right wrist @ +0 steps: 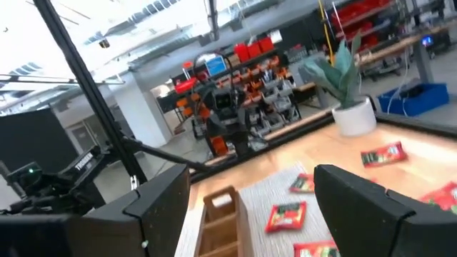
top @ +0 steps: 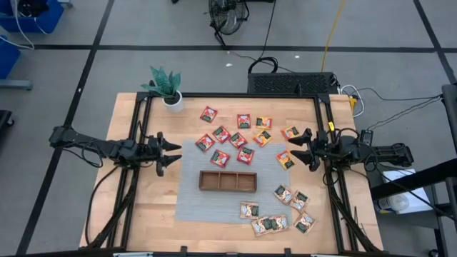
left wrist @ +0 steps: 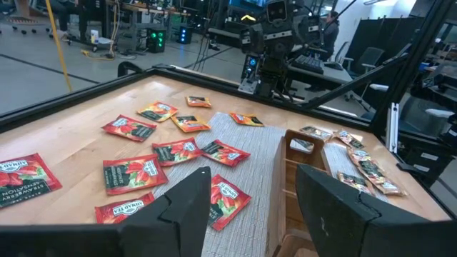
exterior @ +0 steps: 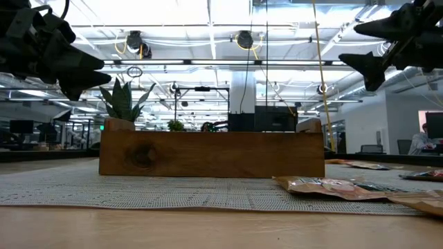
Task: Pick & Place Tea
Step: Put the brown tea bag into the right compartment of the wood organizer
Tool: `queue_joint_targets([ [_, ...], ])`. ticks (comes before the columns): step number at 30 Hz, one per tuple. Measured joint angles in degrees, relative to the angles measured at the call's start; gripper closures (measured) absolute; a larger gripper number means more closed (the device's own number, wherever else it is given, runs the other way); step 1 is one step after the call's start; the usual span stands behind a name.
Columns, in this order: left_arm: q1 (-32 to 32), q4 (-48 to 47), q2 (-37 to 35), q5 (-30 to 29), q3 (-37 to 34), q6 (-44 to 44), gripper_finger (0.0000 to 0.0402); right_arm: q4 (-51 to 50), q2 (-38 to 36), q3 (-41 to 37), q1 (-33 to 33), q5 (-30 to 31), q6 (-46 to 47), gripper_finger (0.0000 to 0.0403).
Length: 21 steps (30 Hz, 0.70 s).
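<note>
Tea sachets [top: 230, 138] scattered on table [top: 136, 207] around empty tray [top: 227, 181]. Left gripper [top: 173, 153] and right gripper [top: 294, 149] hover, jaws wide, empty. Sachets likely light, thin, slippery; pinch an edge from above.

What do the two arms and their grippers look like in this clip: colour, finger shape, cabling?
Both arms are matte black, built of jointed segments, with black cables looping along them. The left gripper and right gripper each end in two black, tapered, wedge-like fingers, broad and flat-faced in the wrist views. No markings are legible on them.
</note>
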Motion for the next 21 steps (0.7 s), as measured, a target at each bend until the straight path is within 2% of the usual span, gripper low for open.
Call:
queue_joint_targets([
  [6, 0.01, -0.01, 0.0, -0.01, 0.0, 0.01, 0.0197, 2.8, 0.38, 1.11, 0.0, 0.22, -0.96, 0.0124],
  [9, 0.0, -0.02, -0.02, -0.02, 0.0, 0.02, 0.0197, -4.34, 4.21, 5.22, 0.95, -0.11, 0.93, 0.0124],
  [12, 0.02, -0.02, -0.01, -0.02, 0.0, 0.02, 0.0197, -11.96, 11.89, 13.55, 2.59, 1.85, 2.1, 0.0124],
  [15, 0.0, 0.06, -0.02, -0.02, 0.0, 0.01, 0.0197, -25.27, 23.53, 21.71, 4.46, 3.06, 6.67, 0.0124],
  [19, 0.02, 0.67, -0.02, -0.02, 0.0, 0.01, 0.0197, -41.61, 40.8, 32.28, 7.99, 0.93, 16.28, 0.0124],
  [21, 0.0, 0.69, 0.0, 0.04, -0.01, 0.0, 0.0197, -48.69, 48.94, 36.18, 9.78, -2.83, 20.42, 0.0124],
])
